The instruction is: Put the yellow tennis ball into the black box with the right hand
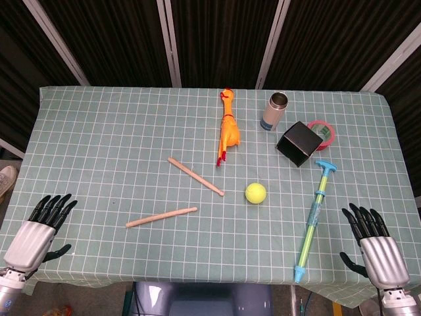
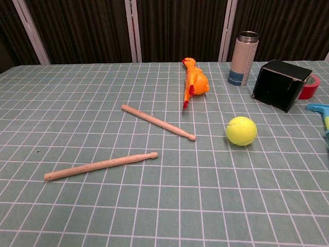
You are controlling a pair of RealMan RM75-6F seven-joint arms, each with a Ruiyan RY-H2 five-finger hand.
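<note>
The yellow tennis ball (image 1: 255,193) (image 2: 241,130) lies on the checked tablecloth, right of centre. The black box (image 1: 300,142) (image 2: 280,84) stands tilted further back and to the right of it. My right hand (image 1: 373,243) rests open at the table's front right corner, well to the right of and nearer than the ball, fingers spread and holding nothing. My left hand (image 1: 39,226) is open at the front left corner, far from both. Neither hand shows in the chest view.
A blue-green water pump toy (image 1: 312,222) lies between the ball and my right hand. Two wooden drumsticks (image 1: 195,176) (image 1: 161,217) lie left of the ball. A rubber chicken (image 1: 227,129), a metal bottle (image 1: 274,111) and a red tape roll (image 1: 323,131) stand at the back.
</note>
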